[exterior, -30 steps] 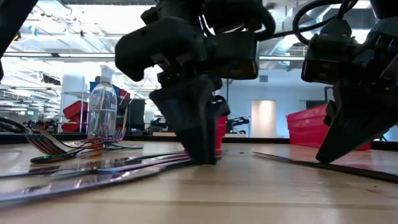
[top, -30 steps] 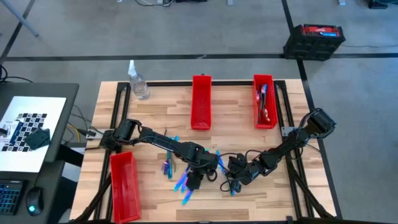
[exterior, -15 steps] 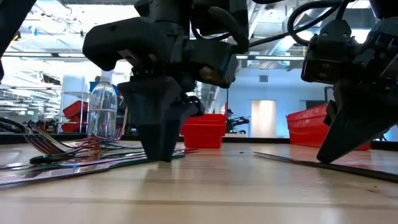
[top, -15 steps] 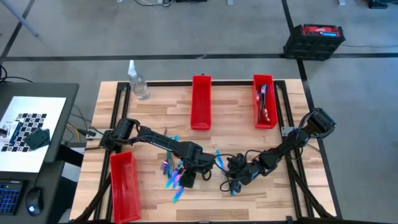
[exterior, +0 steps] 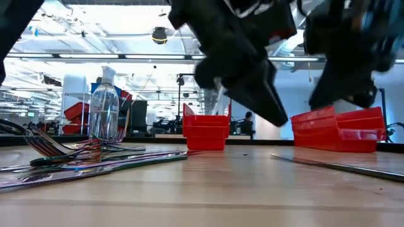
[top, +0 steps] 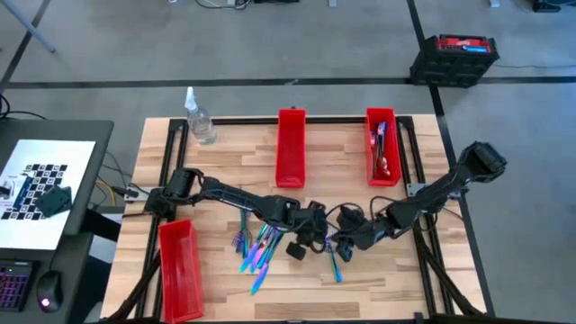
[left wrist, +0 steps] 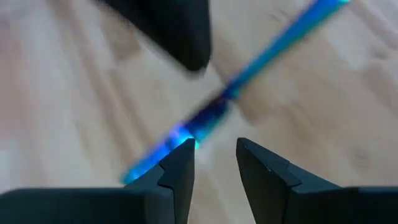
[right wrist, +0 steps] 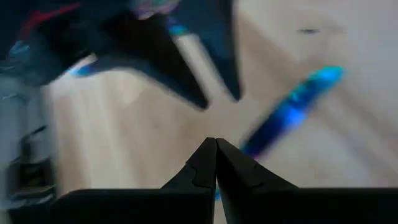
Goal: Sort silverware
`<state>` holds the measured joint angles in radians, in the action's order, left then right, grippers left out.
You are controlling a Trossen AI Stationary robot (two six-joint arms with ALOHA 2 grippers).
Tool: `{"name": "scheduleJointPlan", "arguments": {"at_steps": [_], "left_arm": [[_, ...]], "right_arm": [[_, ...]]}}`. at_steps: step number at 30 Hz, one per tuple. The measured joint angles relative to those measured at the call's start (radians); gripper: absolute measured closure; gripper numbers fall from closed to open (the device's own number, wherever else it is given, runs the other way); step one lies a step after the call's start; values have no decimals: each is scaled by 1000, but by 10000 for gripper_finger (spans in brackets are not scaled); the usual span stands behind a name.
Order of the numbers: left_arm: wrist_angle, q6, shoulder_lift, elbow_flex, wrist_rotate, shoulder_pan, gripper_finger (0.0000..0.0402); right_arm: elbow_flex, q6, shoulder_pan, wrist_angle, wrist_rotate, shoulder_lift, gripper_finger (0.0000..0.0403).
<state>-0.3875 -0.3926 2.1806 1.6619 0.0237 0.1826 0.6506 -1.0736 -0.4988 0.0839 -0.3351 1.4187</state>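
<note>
Silverware [top: 259, 247] lies scattered mid-bench [top: 216, 153] as I hover my left pincer [left wrist: 214, 163], fingers slightly parted, over one blue piece [left wrist: 236, 93], my right pincer [right wrist: 216, 163] pressed closed alongside.

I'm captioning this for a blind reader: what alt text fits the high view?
Seen from above, two dark arms meet mid-table, the left gripper beside the right gripper, near a loose pile of iridescent silverware. Three red bins sit around the wooden table.
</note>
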Motion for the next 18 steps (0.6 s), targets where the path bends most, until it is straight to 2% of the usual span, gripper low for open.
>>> {"name": "scheduleJointPlan", "arguments": {"at_steps": [2,6,12,18], "left_arm": [[17,-47,28,0,-1,-12,292],[19,-136,66,-1,1,-21,292],[40,-213,66,0,5,-24,292],[17,-215,66,0,8,-38,292]], "right_arm": [[-14,-57,13,43,-2,14,403],[-40,-161,21,-1,21,64,403],[-40,-175,40,-184,41,163,403],[-39,-191,59,-202,43,234,403]]}}
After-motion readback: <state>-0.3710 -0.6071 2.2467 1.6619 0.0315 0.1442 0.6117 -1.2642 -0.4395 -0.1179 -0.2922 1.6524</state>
